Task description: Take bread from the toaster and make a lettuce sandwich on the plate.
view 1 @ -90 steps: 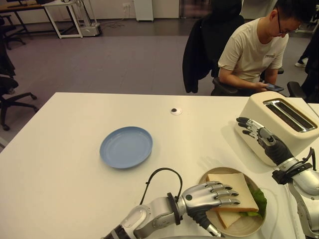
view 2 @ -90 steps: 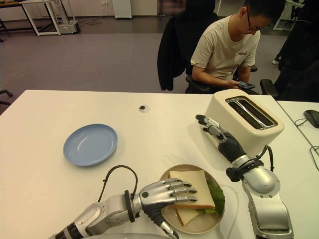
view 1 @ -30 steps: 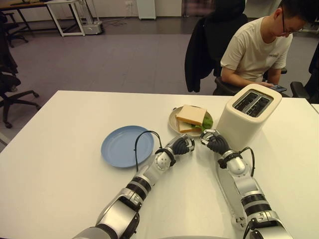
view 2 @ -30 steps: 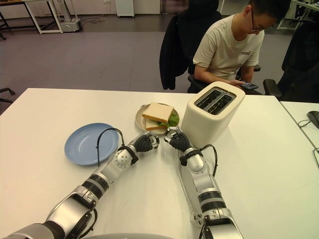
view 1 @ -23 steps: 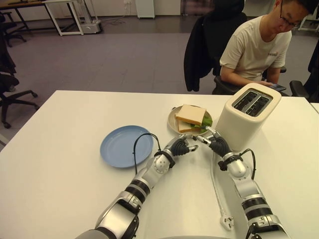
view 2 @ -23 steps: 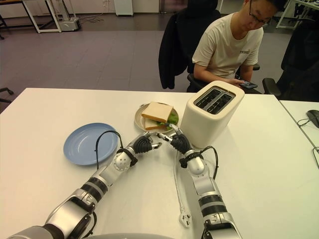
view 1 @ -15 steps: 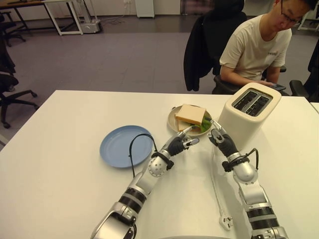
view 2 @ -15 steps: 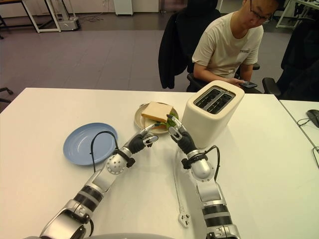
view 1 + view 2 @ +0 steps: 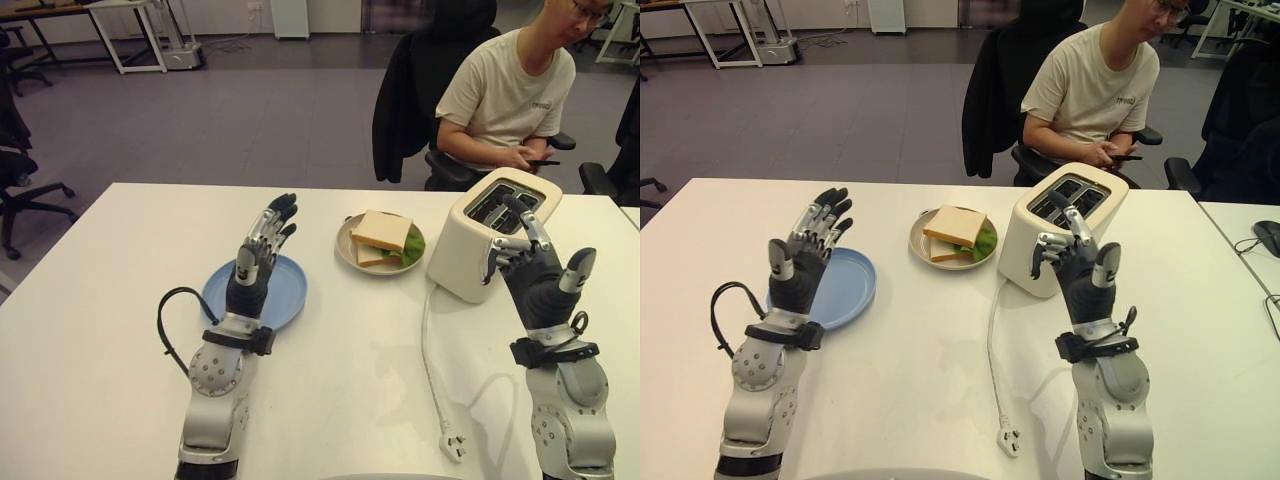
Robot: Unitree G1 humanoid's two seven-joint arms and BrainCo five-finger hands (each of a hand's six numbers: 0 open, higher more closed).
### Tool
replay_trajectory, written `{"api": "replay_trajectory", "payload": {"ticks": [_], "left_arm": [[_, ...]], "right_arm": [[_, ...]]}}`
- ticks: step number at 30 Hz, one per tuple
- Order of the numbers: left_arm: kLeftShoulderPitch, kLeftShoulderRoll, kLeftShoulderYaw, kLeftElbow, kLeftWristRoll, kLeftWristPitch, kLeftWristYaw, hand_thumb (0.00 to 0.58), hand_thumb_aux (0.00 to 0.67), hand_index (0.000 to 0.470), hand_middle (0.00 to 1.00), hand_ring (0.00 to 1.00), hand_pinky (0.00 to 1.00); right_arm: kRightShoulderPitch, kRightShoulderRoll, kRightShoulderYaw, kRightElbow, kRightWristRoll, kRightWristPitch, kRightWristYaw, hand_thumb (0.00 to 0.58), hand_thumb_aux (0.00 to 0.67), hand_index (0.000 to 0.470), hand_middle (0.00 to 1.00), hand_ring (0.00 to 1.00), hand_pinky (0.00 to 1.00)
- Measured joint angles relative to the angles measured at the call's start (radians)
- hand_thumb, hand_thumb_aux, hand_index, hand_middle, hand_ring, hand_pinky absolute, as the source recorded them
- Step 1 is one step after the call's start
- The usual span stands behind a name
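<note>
White desk in an open office room carries everything. The sandwich sits on a tan plate near the desk's far edge, between the blue plate and the toaster. It is two slices of white bread with lettuce poking out on the toaster side. It looks light, soft and easy to crush, and the leaf could probably slide out if the stack tilts. The safest hold would likely be a gentle pinch across opposite crust edges, top and bottom slices together, or else moving it by the plate rim. The toaster slots look dark, with no bread standing up from them. Its power cord trails unplugged toward the near edge.

The left hand is raised upright over the near side of the blue plate, fingers straight and spread, holding nothing. The right hand stands in front of the toaster, fingers apart and loosely bent with the thumb out, also holding nothing and well apart from the sandwich.
</note>
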Motion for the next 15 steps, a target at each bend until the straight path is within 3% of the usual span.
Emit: {"api": "replay_trajectory", "payload": {"ticks": [1, 2, 15], "left_arm": [[0.008, 0.000, 0.010, -0.016, -0.008, 0.009, 0.000, 0.000, 0.000, 0.000, 0.00, 0.00, 0.00], [0.017, 0.000, 0.018, -0.038, -0.019, 0.017, 0.000, 0.000, 0.000, 0.000, 0.00, 0.00, 0.00], [0.082, 0.000, 0.065, -0.103, -0.079, 0.070, -0.016, 0.000, 0.000, 0.000, 0.00, 0.00, 0.00]], "right_arm": [[0.017, -0.001, -0.001, -0.007, 0.007, 0.003, 0.002, 0.000, 0.000, 0.000, 0.03, 0.03, 0.03], [0.039, -0.001, -0.002, -0.013, 0.016, 0.006, 0.004, 0.000, 0.000, 0.000, 0.00, 0.00, 0.00], [0.116, 0.011, 0.001, -0.031, 0.036, -0.002, 0.012, 0.000, 0.000, 0.000, 0.00, 0.00, 0.00]]}}
